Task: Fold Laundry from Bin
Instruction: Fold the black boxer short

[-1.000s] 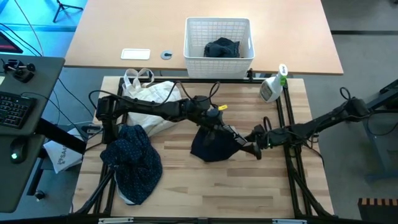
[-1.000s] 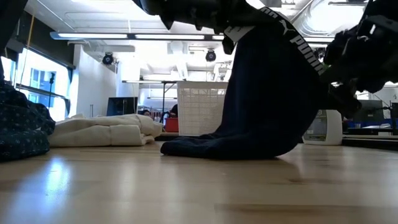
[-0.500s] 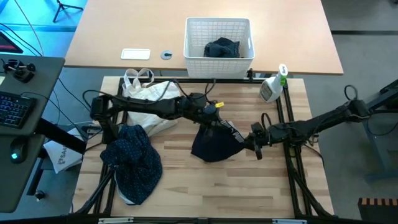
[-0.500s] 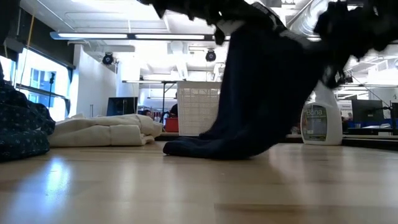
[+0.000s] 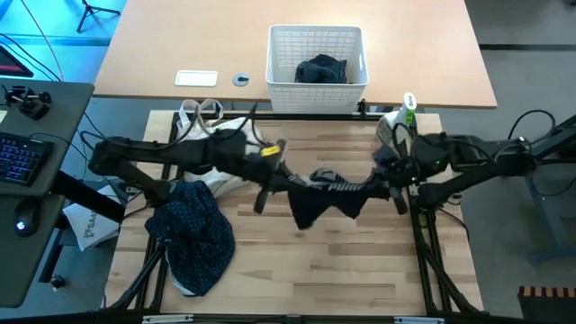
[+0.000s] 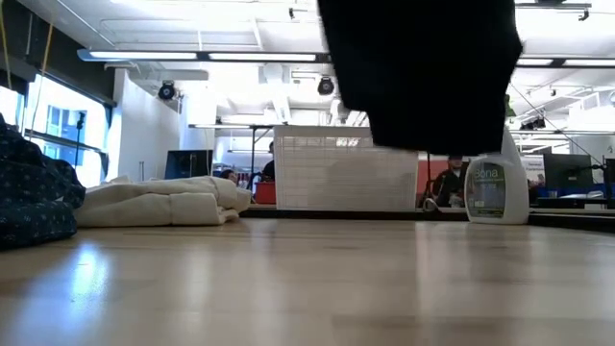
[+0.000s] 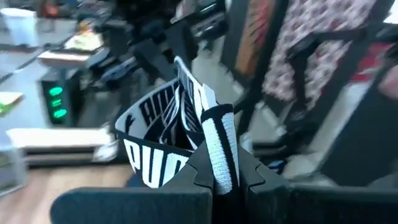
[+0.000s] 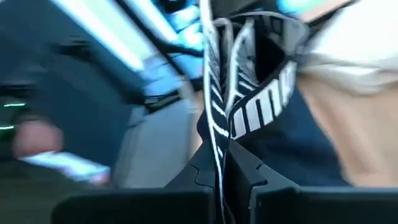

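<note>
The job looks early. The left hand and the right hand each pinch one end of the waistband of a dark navy garment, stretching it in the air above the bench, in front of the bin. Nothing looks folded yet. A dotted navy shirt lies crumpled left of the lifted garment, and one dark piece still sits inside the bin. I judge that spreading, folding and the remaining items are all ahead.
</note>
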